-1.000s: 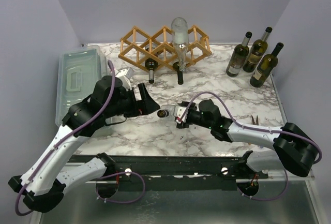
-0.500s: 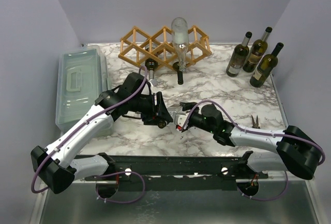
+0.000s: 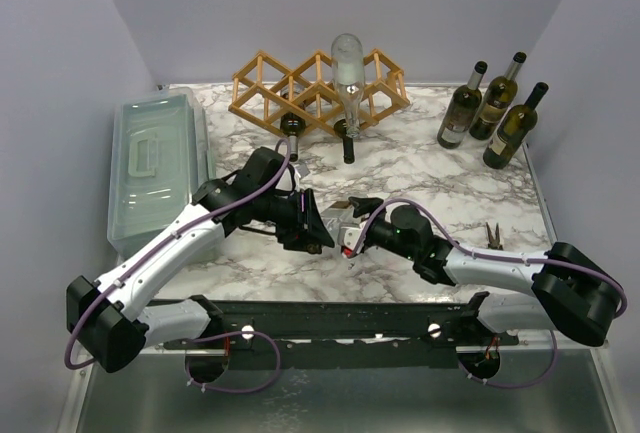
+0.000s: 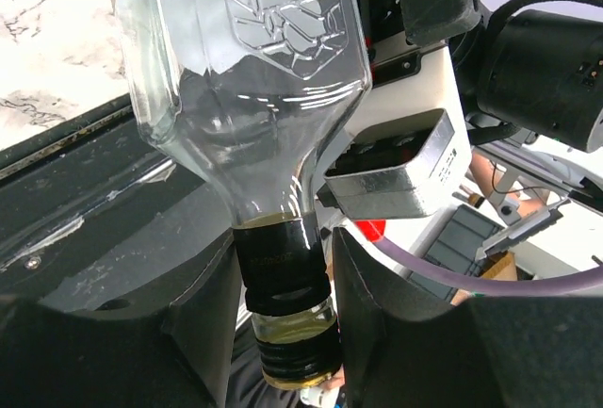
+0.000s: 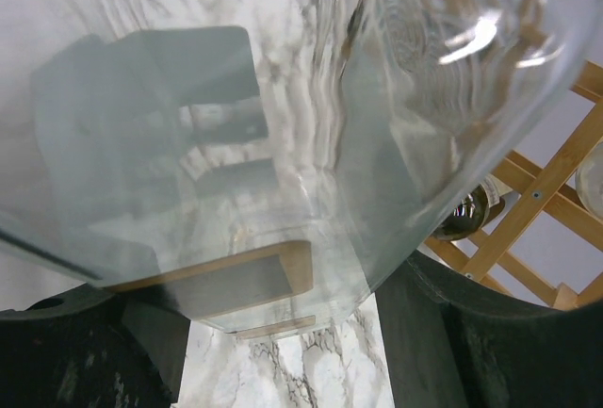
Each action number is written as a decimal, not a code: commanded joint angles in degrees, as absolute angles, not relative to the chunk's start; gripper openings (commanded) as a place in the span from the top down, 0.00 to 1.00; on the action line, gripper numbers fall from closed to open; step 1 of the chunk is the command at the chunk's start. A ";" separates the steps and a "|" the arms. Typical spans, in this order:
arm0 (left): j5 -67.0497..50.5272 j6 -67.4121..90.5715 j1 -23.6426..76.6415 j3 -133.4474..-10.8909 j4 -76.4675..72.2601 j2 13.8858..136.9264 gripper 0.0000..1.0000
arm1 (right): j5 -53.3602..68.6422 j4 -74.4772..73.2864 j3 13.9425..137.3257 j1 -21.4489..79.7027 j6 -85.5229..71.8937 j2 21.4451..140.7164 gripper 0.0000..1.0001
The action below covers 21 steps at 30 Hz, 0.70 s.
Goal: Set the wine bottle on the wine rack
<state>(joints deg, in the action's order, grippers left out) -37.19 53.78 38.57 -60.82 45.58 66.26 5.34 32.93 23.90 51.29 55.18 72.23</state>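
The left fingers [image 4: 188,333] are closed in on the neck of the wine bottle [image 4: 254,69]. Their inner faces are set against its black band from both sides, and no gap can be made out. The capped mouth is seen just below the band, deep between the fingers, with the clear embossed shoulder widening out beyond the tips. The bottle's broad glass body is grasped by the right fingers [image 5: 471,342], one on each flank, with the jaws standing about half apart.

The bottle is thus carried between the left gripper [image 3: 312,233] and the right gripper [image 3: 345,231], over the near middle of the counter [image 3: 420,173]. The left arm is stretched forward and inward from its base, elbow raised. The right arm is laid low and bent inward, so that the two sets of fingers meet almost tip to tip.

The wine rack [image 3: 300,81] stands well beyond both pairs of fingers, at the far edge of the counter, with bare marble between. A clear bottle [image 3: 347,73] is lodged neck-down in one of its cells, and a dark bottle neck [image 3: 292,138] protrudes from a cell to the left of that one. A lidded plastic box [image 3: 155,168] lies outward of the left fingers. Three dark bottles [image 3: 497,95] stand upright beyond and outward of the right fingers.
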 commanded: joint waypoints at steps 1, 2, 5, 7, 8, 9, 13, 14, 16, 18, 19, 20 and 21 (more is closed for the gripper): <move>-39.22 52.36 38.41 -59.52 44.83 68.63 0.55 | 6.28 45.58 25.40 52.54 54.82 70.98 1.00; -39.28 52.17 38.46 -59.50 44.70 69.20 0.55 | 6.40 45.68 25.46 52.71 54.91 71.08 1.00; -38.88 51.84 38.43 -59.59 44.50 70.28 0.55 | 6.04 45.52 25.82 53.49 55.82 71.68 1.00; -38.60 51.91 38.43 -59.50 44.05 70.52 0.53 | 5.47 45.54 25.92 53.87 56.30 71.98 1.00; -38.58 51.89 38.41 -59.35 43.75 70.50 0.53 | 5.32 45.65 25.93 54.03 56.30 72.10 1.00; -38.56 52.03 38.41 -59.24 43.47 70.39 0.55 | 5.26 45.81 25.80 54.05 56.21 72.13 1.00; -37.61 53.18 38.43 -57.83 41.42 68.89 0.66 | 4.46 46.74 25.54 54.56 56.19 72.54 1.00; -37.49 53.79 38.49 -57.14 40.33 68.36 0.71 | 3.95 47.13 25.56 54.79 56.08 72.80 1.00; -37.17 54.94 38.41 -55.07 37.07 66.34 0.92 | 3.10 47.75 25.48 54.94 55.95 73.40 0.99; -35.40 55.44 38.41 -53.22 33.74 63.53 1.00 | 2.19 48.85 25.30 54.94 55.72 74.08 0.81; -34.55 55.39 38.41 -52.26 32.14 61.80 1.00 | 1.99 50.20 24.79 54.93 55.68 74.46 0.72; -33.56 55.47 38.45 -51.31 30.90 59.88 1.00 | 1.93 51.60 24.35 54.93 55.44 74.89 0.63; -32.57 55.36 38.46 -50.72 30.36 58.47 1.00 | 1.90 52.75 24.03 54.97 55.00 75.24 0.57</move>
<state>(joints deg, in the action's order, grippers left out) -36.60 56.21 38.24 -53.34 40.07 65.23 2.15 36.03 23.73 54.24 58.17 75.33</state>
